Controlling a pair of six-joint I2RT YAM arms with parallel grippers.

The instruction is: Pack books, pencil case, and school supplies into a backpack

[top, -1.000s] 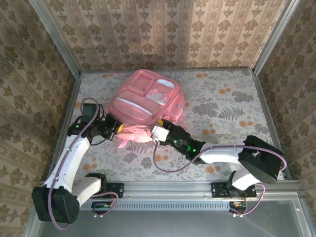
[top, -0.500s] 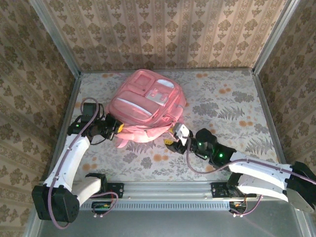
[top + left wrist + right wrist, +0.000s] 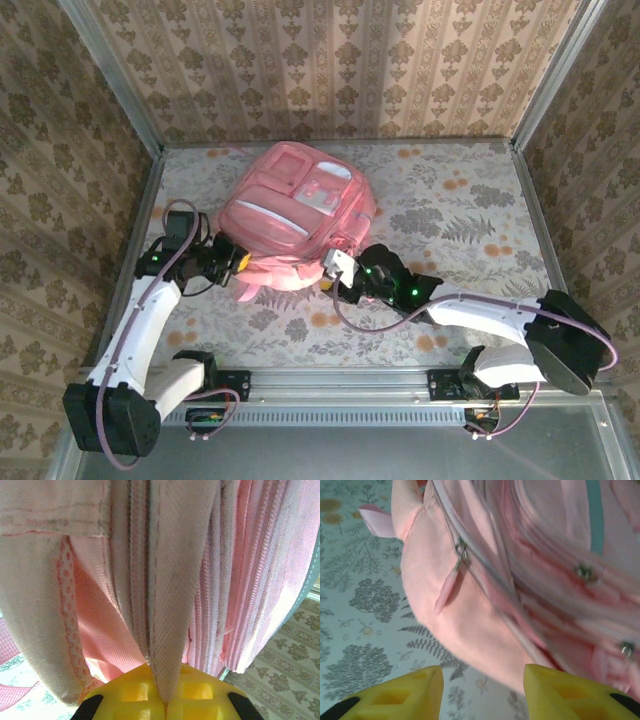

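The pink backpack (image 3: 295,205) lies flat at the back left of the table. My left gripper (image 3: 240,258) is at its near left corner, shut on a pale woven strap (image 3: 172,605) that runs down between the yellow fingers (image 3: 130,692). My right gripper (image 3: 335,270) is at the backpack's near right edge and stands open. In the right wrist view its fingers (image 3: 410,690) flank the rounded pink corner (image 3: 485,620), with nothing gripped. A pink zip pull (image 3: 447,587) hangs on that corner. The books, the pencil case and the school supplies are out of view.
A floral cloth (image 3: 470,220) covers the table, with free room right of the backpack. Patterned walls with metal posts (image 3: 540,90) close in the back and sides. A metal rail (image 3: 340,380) with the arm bases runs along the near edge.
My right gripper swung right, away from the backpack, then came back to its near right edge. The left gripper and the backpack have stayed put.
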